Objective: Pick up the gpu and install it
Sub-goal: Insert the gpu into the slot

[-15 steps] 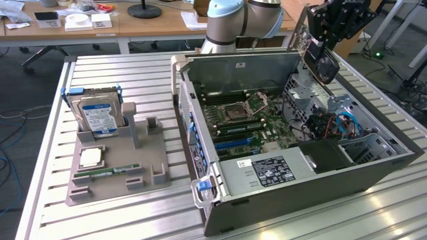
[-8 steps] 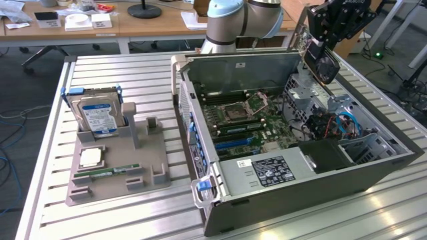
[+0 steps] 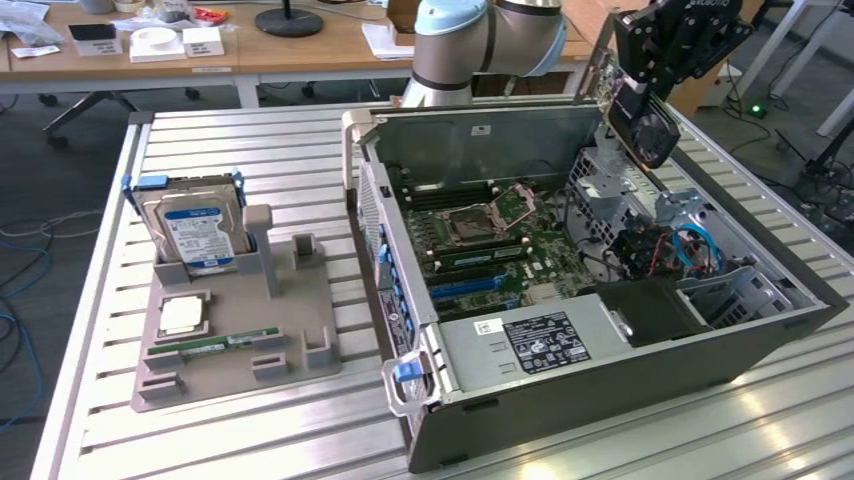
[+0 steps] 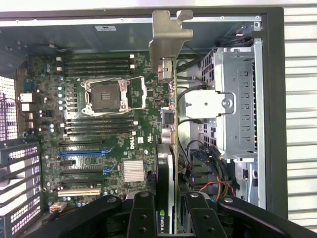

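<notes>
Arm (image 3: 483, 38): upper right of the exterior view, angled down over the open computer case (image 3: 747, 352).
Gripper (image 4: 171, 216): pinching the gpu (image 3: 643, 125), which hangs tilted above the case.

- The gpu (image 4: 169, 124) you carry has a shiny bare metal end and a smooth green board.
- Your gripper (image 4: 171, 206) is matt black.
- Your computer case (image 3: 601, 400) is dull grey metal.
- Your table (image 3: 267, 150) is ribbed, shiny metal.
- The holder (image 3: 227, 350) looks like matt grey plastic.
- The desk (image 3: 334, 50) looks like smooth wood.
</notes>
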Motion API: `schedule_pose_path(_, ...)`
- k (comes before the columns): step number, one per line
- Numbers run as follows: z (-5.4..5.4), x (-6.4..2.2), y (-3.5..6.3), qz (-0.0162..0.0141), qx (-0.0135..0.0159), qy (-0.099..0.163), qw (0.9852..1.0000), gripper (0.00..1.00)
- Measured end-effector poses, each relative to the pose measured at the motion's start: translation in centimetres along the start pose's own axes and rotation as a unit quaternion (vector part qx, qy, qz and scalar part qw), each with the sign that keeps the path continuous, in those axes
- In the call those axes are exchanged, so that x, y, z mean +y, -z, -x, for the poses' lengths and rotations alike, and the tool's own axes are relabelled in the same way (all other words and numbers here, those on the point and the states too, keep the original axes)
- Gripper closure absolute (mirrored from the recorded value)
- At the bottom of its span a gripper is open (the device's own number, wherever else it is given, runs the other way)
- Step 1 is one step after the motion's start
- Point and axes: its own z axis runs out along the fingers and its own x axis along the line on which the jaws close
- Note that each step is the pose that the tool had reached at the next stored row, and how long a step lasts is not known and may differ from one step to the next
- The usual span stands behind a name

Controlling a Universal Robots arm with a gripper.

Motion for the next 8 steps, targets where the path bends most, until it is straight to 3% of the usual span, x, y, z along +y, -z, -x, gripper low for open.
schedule_pose_path(8,0.0,0.0,0.0,-0.0002,0.0013,0.024,0.9997,0.73)
